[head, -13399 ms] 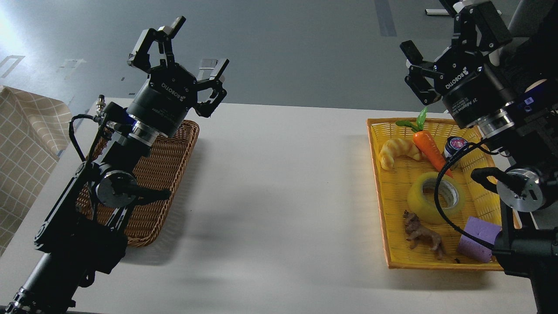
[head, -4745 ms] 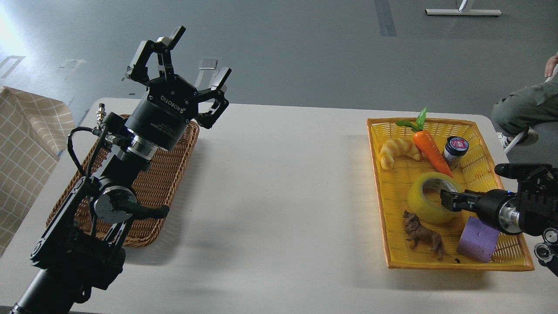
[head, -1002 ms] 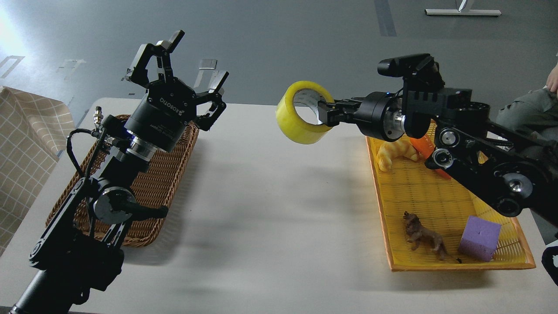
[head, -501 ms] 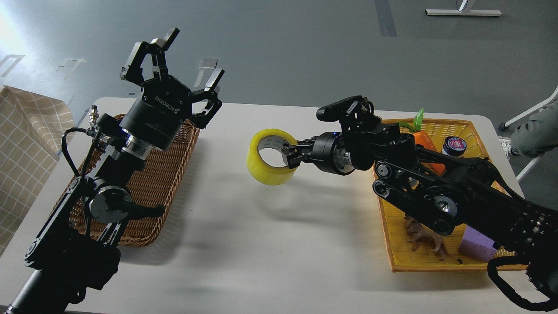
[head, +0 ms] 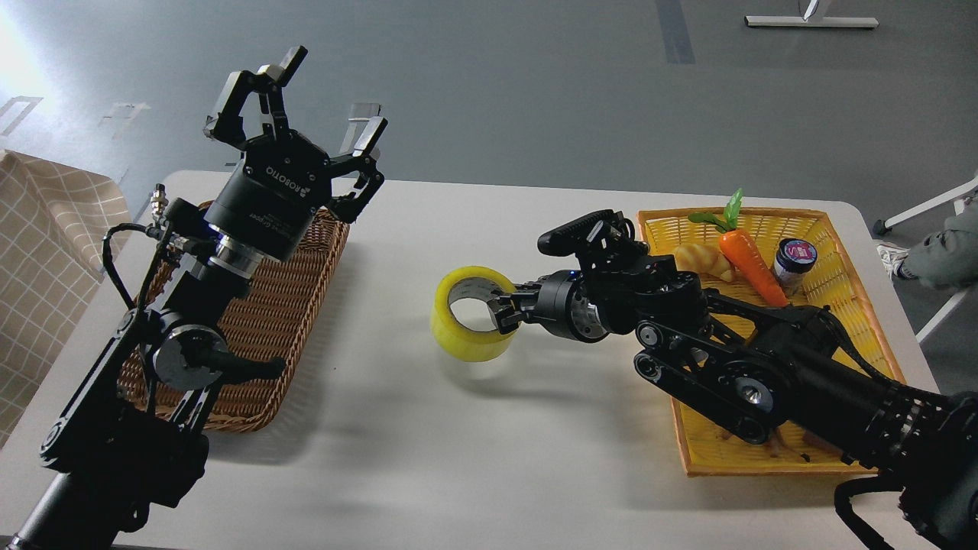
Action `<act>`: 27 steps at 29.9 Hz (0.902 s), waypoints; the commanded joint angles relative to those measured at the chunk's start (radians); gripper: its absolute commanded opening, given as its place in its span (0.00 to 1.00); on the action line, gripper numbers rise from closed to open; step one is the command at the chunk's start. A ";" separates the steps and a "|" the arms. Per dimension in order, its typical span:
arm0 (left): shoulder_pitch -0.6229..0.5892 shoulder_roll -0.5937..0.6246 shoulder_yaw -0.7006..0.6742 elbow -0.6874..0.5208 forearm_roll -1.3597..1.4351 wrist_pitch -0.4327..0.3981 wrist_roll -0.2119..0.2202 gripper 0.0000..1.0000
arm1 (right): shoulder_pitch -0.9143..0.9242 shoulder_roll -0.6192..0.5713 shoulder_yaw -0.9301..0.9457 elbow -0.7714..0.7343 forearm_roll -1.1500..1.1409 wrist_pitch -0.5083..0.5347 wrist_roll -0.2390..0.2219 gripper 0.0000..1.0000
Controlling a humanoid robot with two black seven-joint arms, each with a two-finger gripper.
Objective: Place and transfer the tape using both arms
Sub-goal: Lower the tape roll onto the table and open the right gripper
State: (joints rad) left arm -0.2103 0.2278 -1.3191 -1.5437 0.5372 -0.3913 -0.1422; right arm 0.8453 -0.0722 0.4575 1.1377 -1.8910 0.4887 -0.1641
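Yellow tape [head: 467, 325] sits low over the middle of the white bench [head: 428, 428], its ring wall pinched in the right gripper [head: 500, 313], whose jaws are clamped on it. Off to the left, the left gripper [head: 325, 103] hangs above the brown wicker basket [head: 294, 305], jaws spread wide and empty.

On the white table [head: 428, 458] you see two baskets well apart: a brown wicker basket [head: 283, 305] at the left and a yellow basket [head: 848, 305] at the right. In the yellow basket's far end, note a croissant [head: 699, 260] just beside an orange carrot [head: 743, 250] with green leaves, and next to that a small jar [head: 792, 260] with a dark lid. A checked cloth [head: 46, 229] shows at the left edge, beyond the table.
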 commanded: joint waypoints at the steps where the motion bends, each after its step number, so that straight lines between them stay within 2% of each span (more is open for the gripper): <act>1: 0.002 0.001 0.000 -0.001 0.001 0.000 0.000 1.00 | -0.005 0.000 0.000 -0.004 -0.002 0.000 0.000 0.02; 21: 0.015 0.001 -0.015 -0.006 0.001 0.000 0.000 1.00 | -0.049 0.072 0.003 -0.098 -0.045 0.000 -0.002 0.01; 27: 0.037 0.001 -0.023 -0.009 0.001 0.000 -0.002 1.00 | -0.048 0.072 0.013 -0.104 -0.040 0.000 -0.002 0.17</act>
State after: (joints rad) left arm -0.1858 0.2286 -1.3371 -1.5500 0.5383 -0.3912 -0.1442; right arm 0.7967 -0.0005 0.4654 1.0352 -1.9350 0.4887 -0.1658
